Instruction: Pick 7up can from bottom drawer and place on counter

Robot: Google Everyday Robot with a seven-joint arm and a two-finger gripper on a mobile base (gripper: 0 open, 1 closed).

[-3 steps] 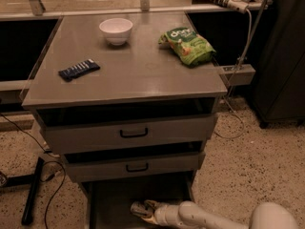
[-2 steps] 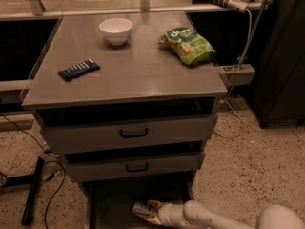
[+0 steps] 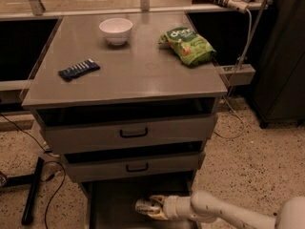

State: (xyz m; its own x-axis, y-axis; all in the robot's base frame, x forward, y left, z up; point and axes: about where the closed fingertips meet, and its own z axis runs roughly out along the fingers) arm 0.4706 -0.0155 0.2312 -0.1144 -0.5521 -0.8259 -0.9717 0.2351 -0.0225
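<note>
The 7up can [image 3: 143, 206], silvery with green patches, is held on its side off the floor of the open bottom drawer [image 3: 112, 209], under the two upper drawers. My gripper [image 3: 153, 207] reaches into the drawer from the right on a white arm [image 3: 214, 211]. Its yellowish fingers sit above and below the can's right end, closed on it, low over the dark drawer floor. The grey counter [image 3: 133, 66] is the cabinet's top, well above the gripper.
On the counter stand a white bowl [image 3: 116, 30], a green snack bag [image 3: 188, 46] and a dark flat packet [image 3: 78, 69]. The two upper drawers [image 3: 133, 132] with black handles are slightly open and overhang the bottom drawer. Cables and a black stand [image 3: 33, 190] lie on the floor at left.
The arm has shifted slightly to the right and the gripper with the can sits a touch higher in the drawer. Nothing on the counter has moved.
</note>
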